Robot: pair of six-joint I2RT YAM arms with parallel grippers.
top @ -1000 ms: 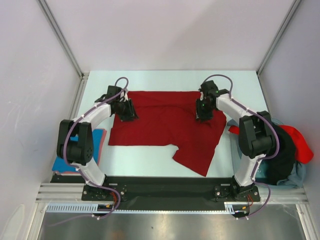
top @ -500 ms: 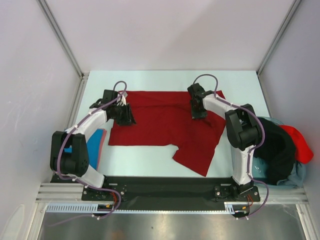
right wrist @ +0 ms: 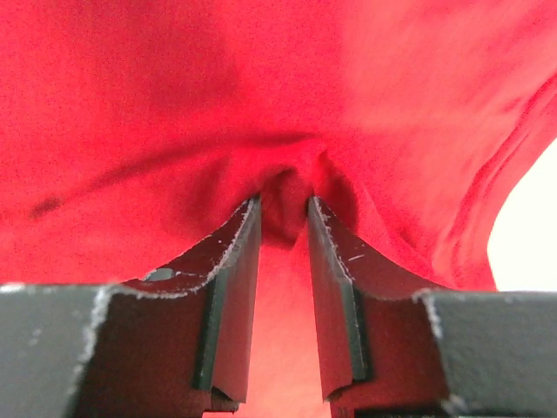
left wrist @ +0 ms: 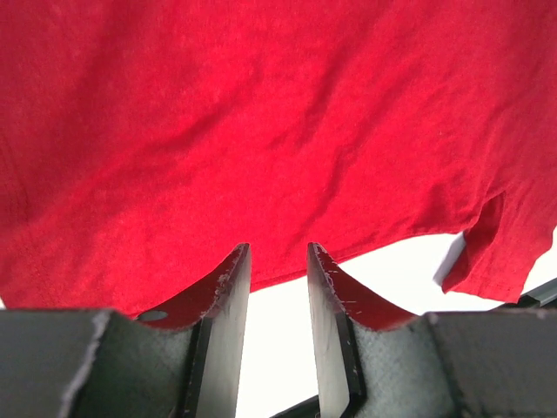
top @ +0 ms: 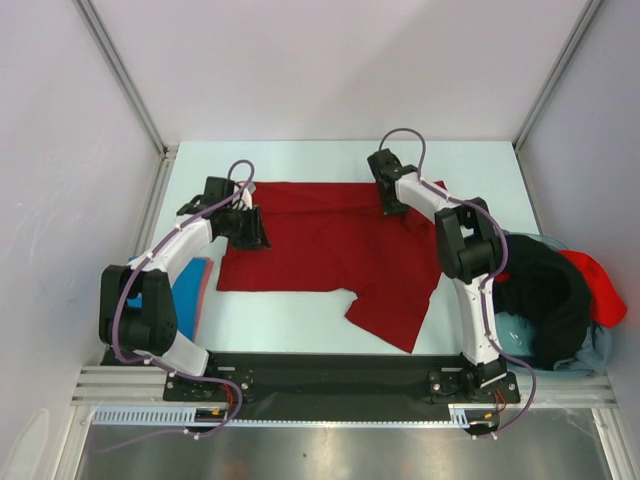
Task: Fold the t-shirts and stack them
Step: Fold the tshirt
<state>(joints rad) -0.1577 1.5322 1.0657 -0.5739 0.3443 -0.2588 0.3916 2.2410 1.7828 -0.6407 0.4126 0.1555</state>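
Observation:
A dark red t-shirt [top: 330,245] lies spread on the white table [top: 280,320], with one part hanging toward the front right. My left gripper [top: 252,228] is at the shirt's left edge. In the left wrist view [left wrist: 274,251] its jaws stand a little apart, with the flat shirt edge [left wrist: 261,131] at the tips and bare table between them. My right gripper [top: 388,198] is at the shirt's far part. In the right wrist view [right wrist: 285,202] its jaws stand a little apart at a bunched fold of the shirt [right wrist: 174,104].
A bright blue shirt [top: 188,285] lies flat by the left arm's base, with a reddish strip along its right side. A heap of shirts sits at the right edge: black [top: 545,300], brighter red [top: 600,285], pale grey-blue [top: 592,350]. White walls enclose the table.
My right gripper has come lower and moved across the shirt toward its far edge. My left gripper shifted slightly left early on, then held at the shirt's left edge.

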